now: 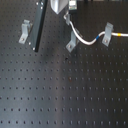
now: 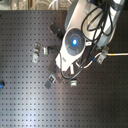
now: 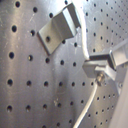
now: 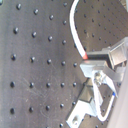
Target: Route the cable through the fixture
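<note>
White cord-like cable pinched in the metal tool beside bent fixture.

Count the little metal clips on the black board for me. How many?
3 in the first exterior view: one clip at the first exterior view's left, one clip in the middle with the cable at it, one clip at right. None look hidden.

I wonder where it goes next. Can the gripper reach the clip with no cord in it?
Probably yes. In the first exterior view the empty clip stands alone on the board. A dark bar leans between it and the gripper, but it is part of the robot's hand and moves with it.
</note>
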{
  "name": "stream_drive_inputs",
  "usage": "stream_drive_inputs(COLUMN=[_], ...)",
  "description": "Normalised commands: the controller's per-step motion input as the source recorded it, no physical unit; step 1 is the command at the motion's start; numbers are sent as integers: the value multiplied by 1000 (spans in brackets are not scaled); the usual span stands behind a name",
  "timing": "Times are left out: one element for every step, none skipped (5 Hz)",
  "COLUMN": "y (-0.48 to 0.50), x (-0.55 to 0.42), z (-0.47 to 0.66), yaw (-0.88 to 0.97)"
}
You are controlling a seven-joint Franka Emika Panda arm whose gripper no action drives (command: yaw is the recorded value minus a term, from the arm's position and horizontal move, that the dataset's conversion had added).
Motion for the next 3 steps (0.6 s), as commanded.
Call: stream_drive_inputs(y=[-8, -68, -79], x=[-118, -282, -403], z=[635, 186, -61], yaw=[-109, -49, 0])
